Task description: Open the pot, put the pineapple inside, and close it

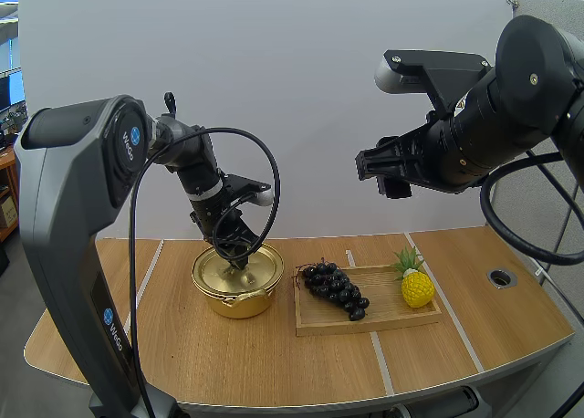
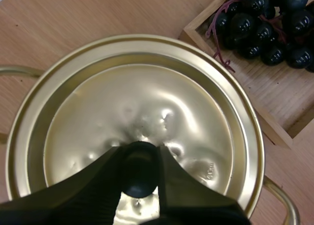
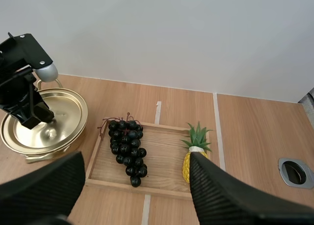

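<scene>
reaching down, left jaws clamp the knob (image 2: 139, 178) on the lid (image 2: 196, 117); right jaws hang apart, raised high.

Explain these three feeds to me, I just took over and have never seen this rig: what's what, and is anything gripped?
These are two robot arms with two-fingered grippers. The high view looks down from behind them; each wrist view rides on one arm. On the table sit a gold pot, lid on, and a wooden tray holding grapes and a pineapple. The left gripper pinches the lid's black knob. The right gripper hangs open high over the table, holding nothing.
</scene>
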